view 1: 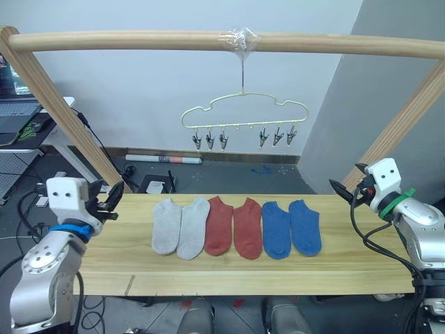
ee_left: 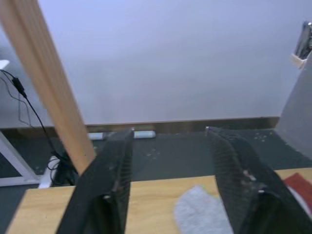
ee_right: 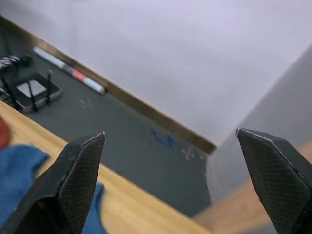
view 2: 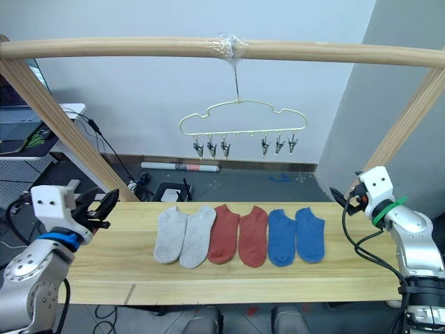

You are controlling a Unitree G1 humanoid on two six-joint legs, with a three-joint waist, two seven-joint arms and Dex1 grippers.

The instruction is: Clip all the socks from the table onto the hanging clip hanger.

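Six socks in a row, hanger bare above.
Both the left gripper (view 1: 113,197) and right gripper (view 1: 341,188) hover spread and empty at the ends of the table (view 1: 104,257); the socks (view 1: 235,227) lie mid-table, and beyond them the clip hanger (view 1: 243,120) hangs, its clips too small to read.

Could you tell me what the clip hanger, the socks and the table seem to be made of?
The clip hanger looks like thin wire with a smooth pale yellow-green coating; its clips glint like bare grey metal. The socks appear to be soft knit fabric, matte and lying limp and flat. The table seems to be light wood planks, with visible grain and seams, though a veneer cannot be ruled out.
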